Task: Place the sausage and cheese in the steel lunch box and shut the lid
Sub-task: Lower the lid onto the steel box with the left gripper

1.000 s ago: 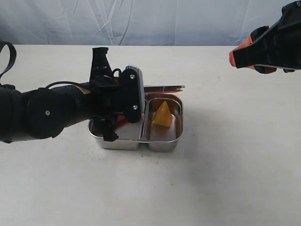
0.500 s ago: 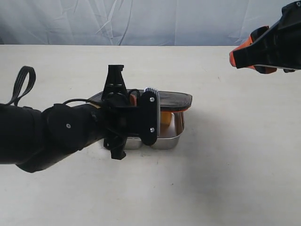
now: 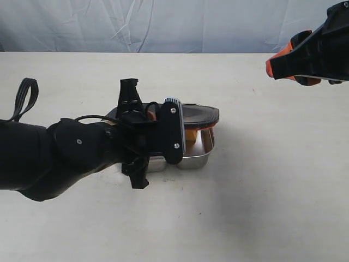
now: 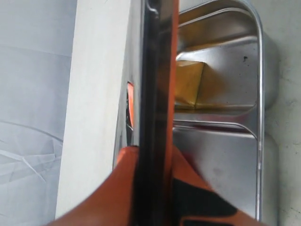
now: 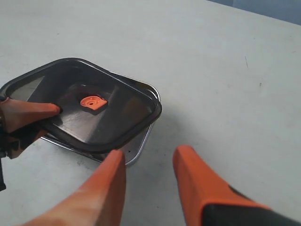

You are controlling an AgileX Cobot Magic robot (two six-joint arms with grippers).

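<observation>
Two left fingers (image 4: 123, 188) pinch the lid (image 3: 199, 115) by its edge, holding it just over the steel lunch box (image 3: 197, 157), one box rim showing; open surface (image 3: 262, 191) lies all round. Well apart, the right fingers (image 5: 195, 179) hang spread. The lid is dark, translucent, orange-tabbed.

steel lunch box (image 4: 225, 160): shiny metal | lid (image 5: 113, 113): glossy dark plastic | table (image 3: 262, 207): matt

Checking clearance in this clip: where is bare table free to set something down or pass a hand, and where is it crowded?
Free: the table right of the steel lunch box, below the open right gripper; also the strip between box and backdrop. Crowded: the box's left side, where the left arm crosses and the left gripper holds the lid over the box.
</observation>
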